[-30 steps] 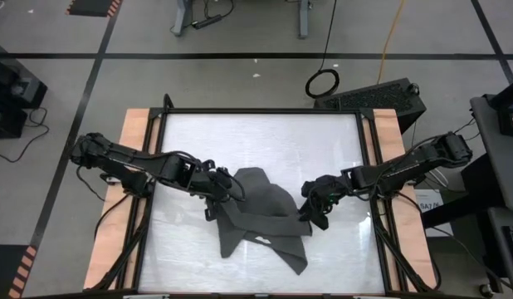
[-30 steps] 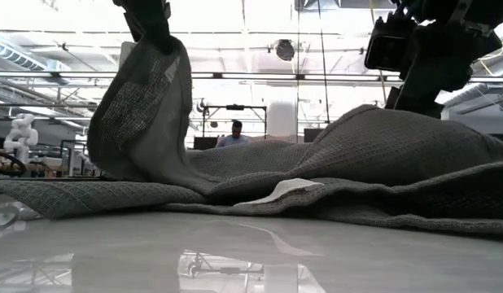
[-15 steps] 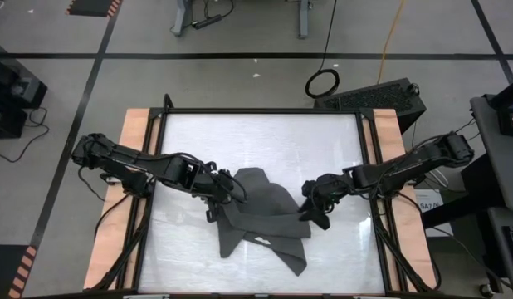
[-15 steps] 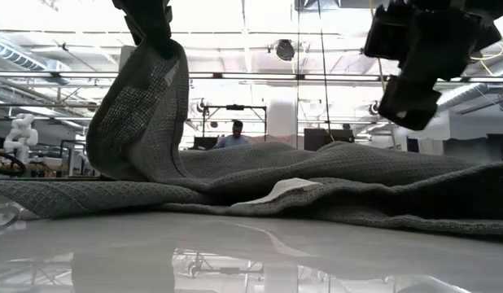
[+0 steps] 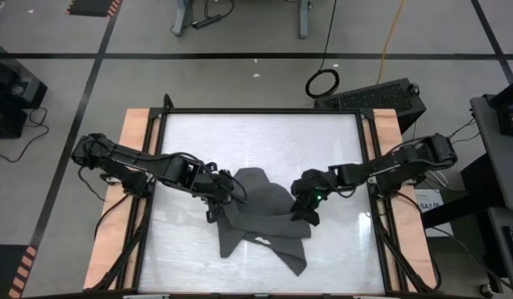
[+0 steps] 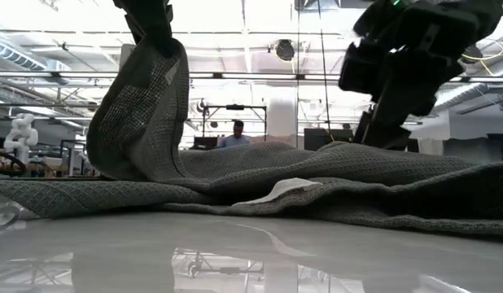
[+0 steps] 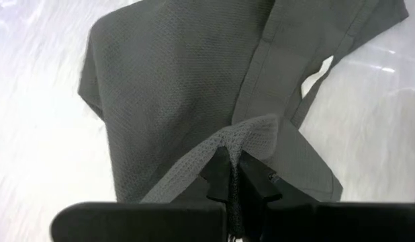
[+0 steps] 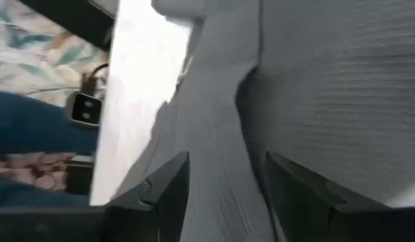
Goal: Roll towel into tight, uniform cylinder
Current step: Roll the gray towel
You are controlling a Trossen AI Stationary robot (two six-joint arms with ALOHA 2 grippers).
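High view: the dark charcoal-grey soft cloth towel [image 5: 261,223] lies rumpled at the glossy white table's [image 5: 265,137] six o'clock side. The left gripper [image 5: 227,193] pinches its nine o'clock edge; the right gripper [image 5: 305,208] hangs at its three o'clock edge.

Low view: the left corner is lifted high and the small white tag [image 6: 286,190] lies flat.

Left wrist view: the jaws are clamped on a fold.

Right wrist view: the fingers [image 8: 168,187] are parted over cloth, holding nothing. I'd seat them on one clean edge, level with the left's grip, before rolling.
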